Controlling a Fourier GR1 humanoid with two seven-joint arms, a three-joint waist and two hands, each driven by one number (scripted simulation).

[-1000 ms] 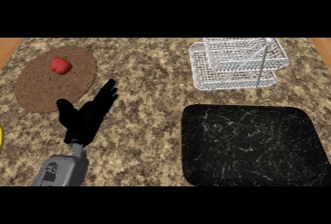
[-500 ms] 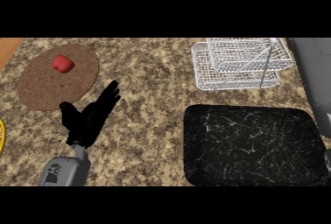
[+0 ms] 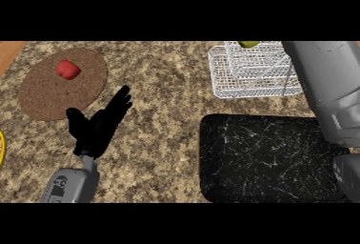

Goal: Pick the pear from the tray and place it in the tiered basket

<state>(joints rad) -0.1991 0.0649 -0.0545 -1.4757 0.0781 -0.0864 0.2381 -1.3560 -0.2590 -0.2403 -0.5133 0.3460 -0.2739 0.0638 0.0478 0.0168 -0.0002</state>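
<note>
Currently yellow-green pear [image 3: 249, 44] sits atop white wire tiered basket [image 3: 249, 71], upper right; left hand [image 3: 98, 126] spread, lower left; right hand unseen.

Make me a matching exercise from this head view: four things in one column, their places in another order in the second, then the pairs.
Things:
1. red fruit
2. wire basket
3. black tray
4. left hand

Places:
A. lower right of the counter
B. on the round brown mat
C. top right, above the tray
D. lower left, fingers straight

Pairs: 1-B, 2-C, 3-A, 4-D
</note>
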